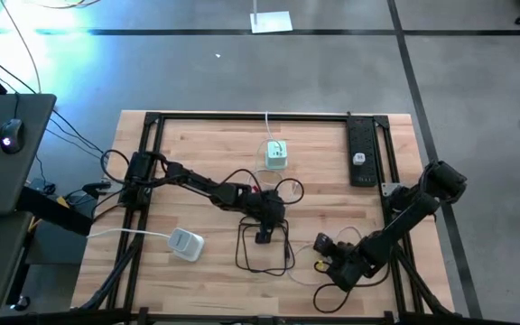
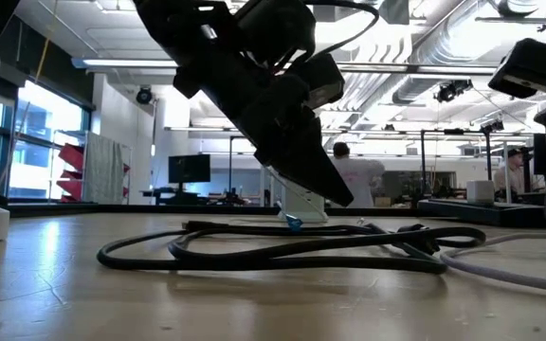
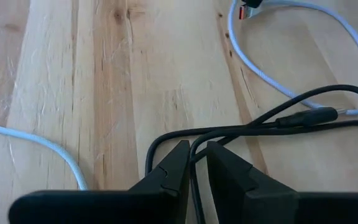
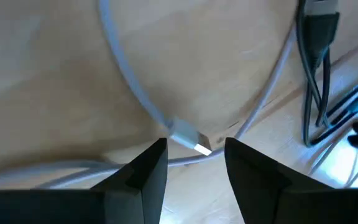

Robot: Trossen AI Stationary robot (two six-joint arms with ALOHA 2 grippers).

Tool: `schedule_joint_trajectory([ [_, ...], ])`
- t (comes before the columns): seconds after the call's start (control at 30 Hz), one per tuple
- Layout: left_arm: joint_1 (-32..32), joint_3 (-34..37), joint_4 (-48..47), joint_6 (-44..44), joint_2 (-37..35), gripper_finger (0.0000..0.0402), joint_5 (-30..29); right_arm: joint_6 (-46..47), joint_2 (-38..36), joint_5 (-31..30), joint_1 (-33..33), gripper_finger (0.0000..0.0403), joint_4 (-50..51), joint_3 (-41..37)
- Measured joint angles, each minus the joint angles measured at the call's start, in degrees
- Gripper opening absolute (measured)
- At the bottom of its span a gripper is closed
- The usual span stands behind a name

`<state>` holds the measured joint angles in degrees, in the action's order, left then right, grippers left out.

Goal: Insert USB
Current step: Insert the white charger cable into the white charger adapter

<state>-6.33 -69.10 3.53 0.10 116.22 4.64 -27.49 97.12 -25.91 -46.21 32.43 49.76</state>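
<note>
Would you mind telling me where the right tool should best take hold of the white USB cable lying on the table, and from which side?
Probably at the white plug housing, just behind its metal tip, coming straight down from above. The white USB cable lies flat on the table, and the right tool is open with the plug between its fingers. The housing is rigid; the cord would flex.

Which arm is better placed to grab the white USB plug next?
Right, probably. The right gripper hangs open just over the white USB plug, which lies between its fingers. The left gripper is nearly shut above the black cable at mid-table.
</note>
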Motion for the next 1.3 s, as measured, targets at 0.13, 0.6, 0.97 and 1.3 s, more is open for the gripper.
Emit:
schedule_joint_trajectory([
  [0.13,0.0,0.0,0.1,0.0,0.0,0.0035,0.0,-4.8,0.0,3.6,0.8,0.0142,-0.3,0.0],
  [0.6,0.0,0.0,0.2,0.1,0.0,0.0035,0.0,-9.2,0.0,6.7,3.9,0.0097,-3.9,0.0],
  [0.97,0.0,0.0,0.2,0.1,0.0,0.0035,0.1,-10.0,2.9,4.8,3.7,0.0007,-6.5,0.3],
  [1.3,-1.2,0.0,0.2,2.9,0.0,0.0035,-0.6,21.5,-0.8,-1.8,4.2,0.0001,-10.2,-0.1],
])
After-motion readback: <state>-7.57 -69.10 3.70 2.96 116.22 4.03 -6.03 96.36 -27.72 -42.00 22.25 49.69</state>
